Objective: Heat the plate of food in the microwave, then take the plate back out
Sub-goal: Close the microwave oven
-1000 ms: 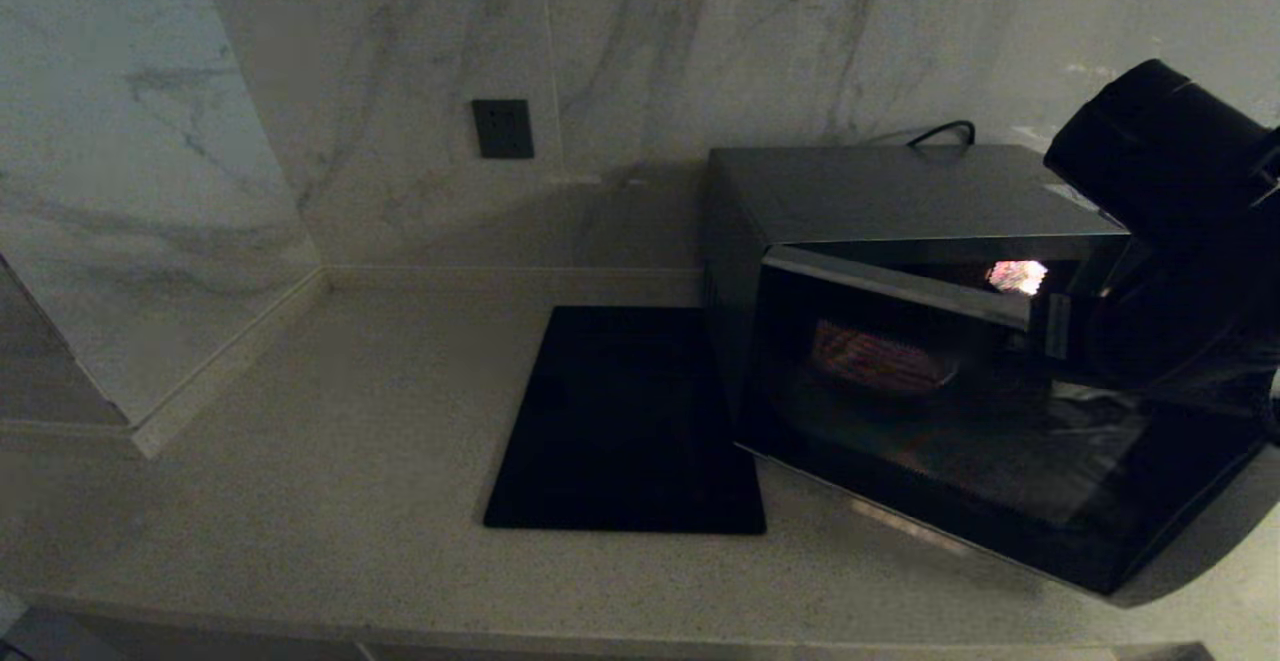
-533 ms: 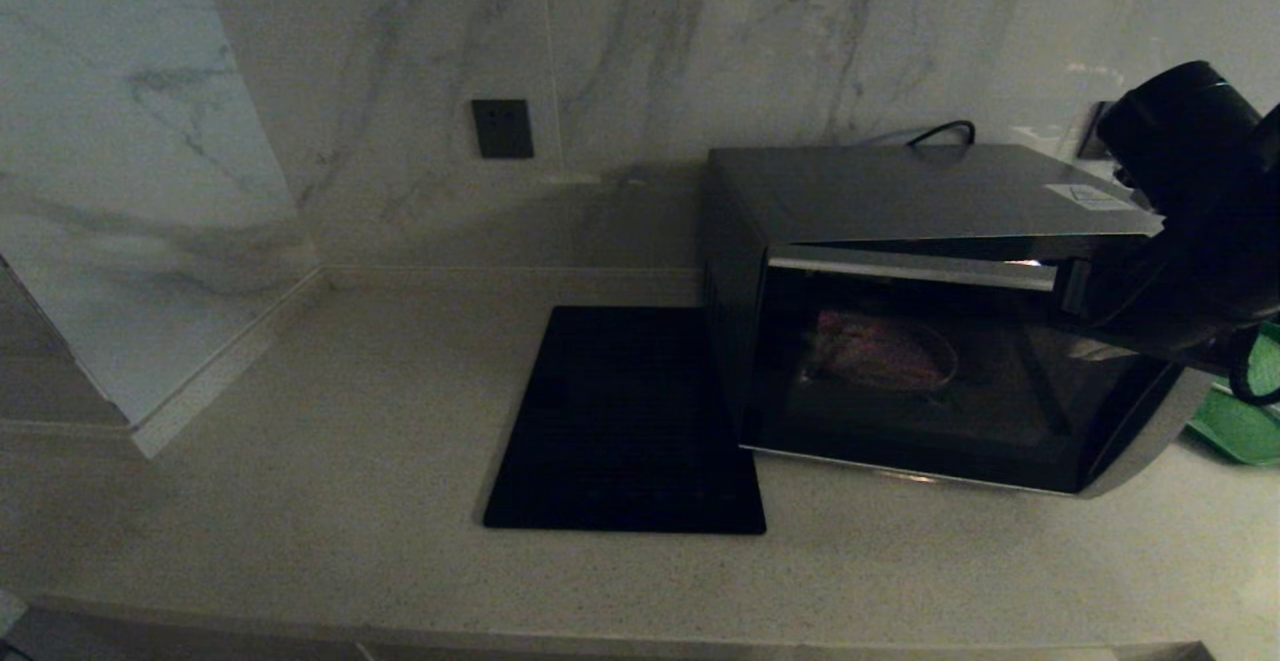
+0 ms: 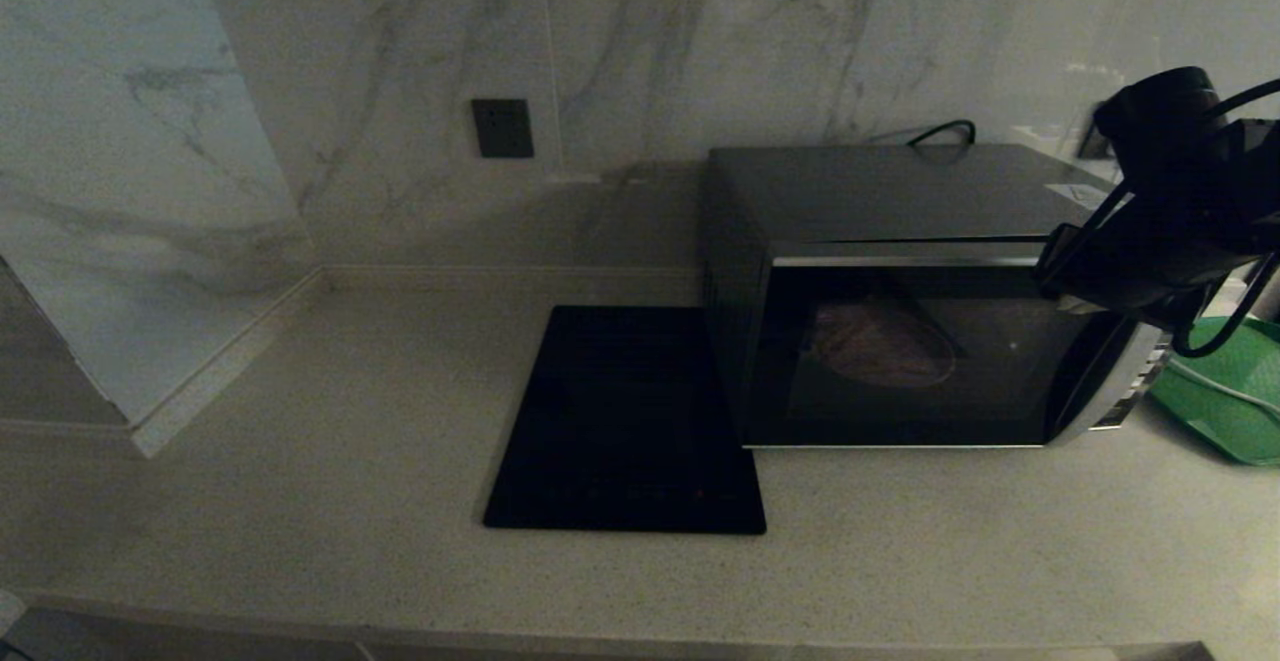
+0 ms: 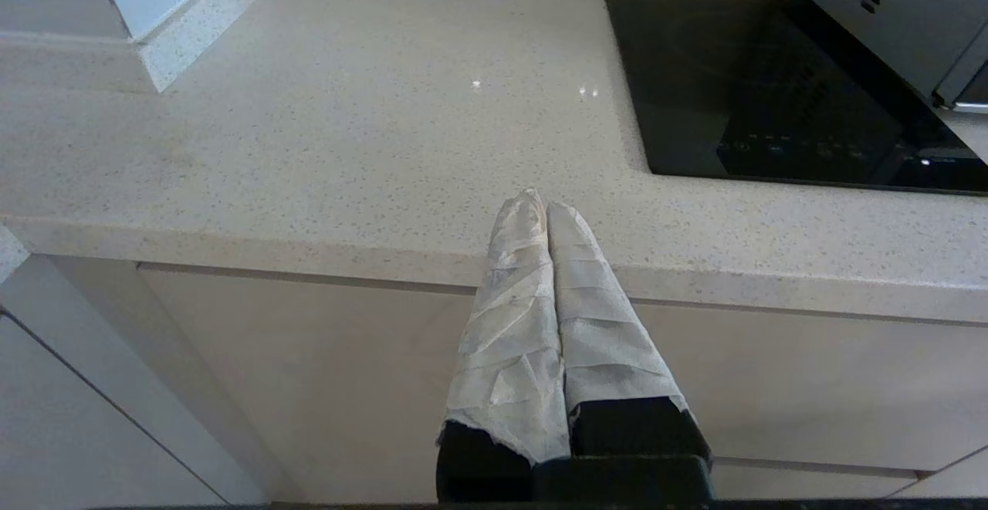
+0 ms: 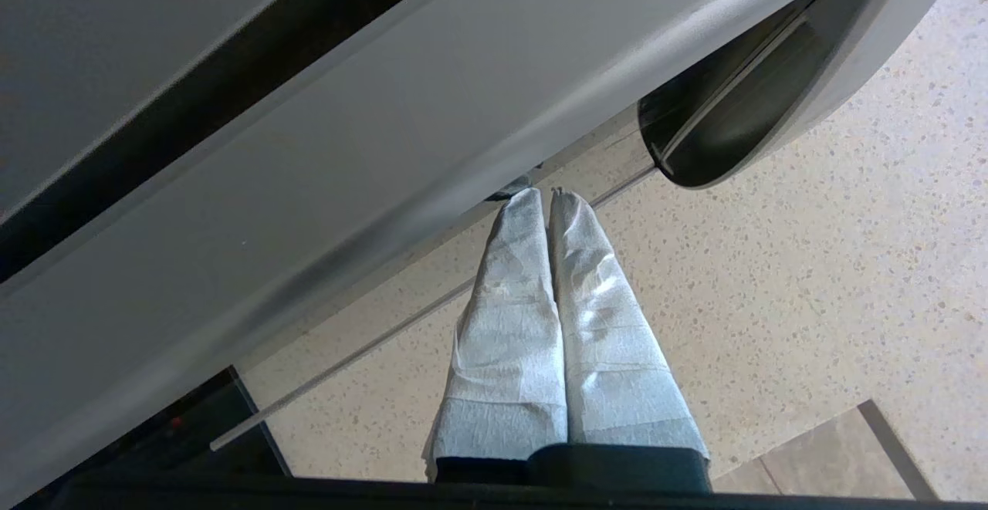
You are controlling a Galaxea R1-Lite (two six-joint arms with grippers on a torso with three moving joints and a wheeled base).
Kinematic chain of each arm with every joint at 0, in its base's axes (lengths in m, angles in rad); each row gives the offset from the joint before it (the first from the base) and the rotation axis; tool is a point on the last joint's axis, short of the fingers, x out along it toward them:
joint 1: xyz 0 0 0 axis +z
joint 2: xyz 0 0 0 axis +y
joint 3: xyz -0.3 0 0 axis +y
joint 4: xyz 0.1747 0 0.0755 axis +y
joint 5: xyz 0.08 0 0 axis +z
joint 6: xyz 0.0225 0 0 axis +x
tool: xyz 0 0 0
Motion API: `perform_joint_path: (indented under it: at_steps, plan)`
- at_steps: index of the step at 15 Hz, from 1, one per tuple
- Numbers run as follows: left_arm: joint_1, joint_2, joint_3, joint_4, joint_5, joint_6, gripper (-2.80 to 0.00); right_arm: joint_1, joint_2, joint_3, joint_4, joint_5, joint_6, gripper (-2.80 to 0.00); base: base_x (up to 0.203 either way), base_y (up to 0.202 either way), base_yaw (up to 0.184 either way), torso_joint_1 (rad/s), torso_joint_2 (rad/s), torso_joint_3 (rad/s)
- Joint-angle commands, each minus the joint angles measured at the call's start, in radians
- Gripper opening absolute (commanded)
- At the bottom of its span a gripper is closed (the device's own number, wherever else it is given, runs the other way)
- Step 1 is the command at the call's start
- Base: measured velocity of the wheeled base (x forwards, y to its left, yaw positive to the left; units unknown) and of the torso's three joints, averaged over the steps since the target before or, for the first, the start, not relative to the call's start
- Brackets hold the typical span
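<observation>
Microwave (image 3: 900, 291) is seated toward the back right of the counter (image 3: 350, 461), against the marble wall, with its door slightly ajar. Plate of food (image 3: 880, 353) is seen dimly through the dark glass door, inside the cavity, on the left half of it.

Right claw (image 5: 546, 195) is found at the microwave's upper front right corner, with the arm reaching in from the right edge of the head view. In the right wrist view the two wrapped fingers (image 5: 509, 317) are pressed together, nothing clamped between them, tips right at the underside edge of the silver door trim. Actual contact with the trim cannot be told.

Left claw (image 4: 544, 205) is parked low in front of the counter's front edge, well apart from the microwave. Its wrapped fingers are also closed together with nothing between them.

Black induction hob (image 3: 625, 421) is set flat in the counter just to the left of the microwave, side edges near each other. Green tray (image 3: 1225, 411) is placed at the counter's right edge, just past the microwave, partly cut off by the frame. A dark wall socket (image 3: 502, 128) is mounted on the back wall, left of the microwave. A black power cable (image 3: 940, 129) is looped behind the microwave top.
</observation>
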Motion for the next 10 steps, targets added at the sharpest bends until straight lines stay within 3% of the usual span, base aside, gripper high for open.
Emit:
perform_joint_path:
  at_steps: [1, 10]
  plan:
    - [0.0, 0.0, 0.0, 0.0, 0.0, -0.001, -2.8, -0.007, 0.021, -0.027, -0.003, -0.003, 0.004, -2.8, 0.0, 0.0, 0.0, 0.0, 0.0, 0.0]
    - [0.0, 0.0, 0.0, 0.0, 0.0, -0.001, -2.8, -0.007, 0.026, -0.042, -0.035, -0.004, 0.002, -2.8, 0.0, 0.0, 0.0, 0.0, 0.0, 0.0]
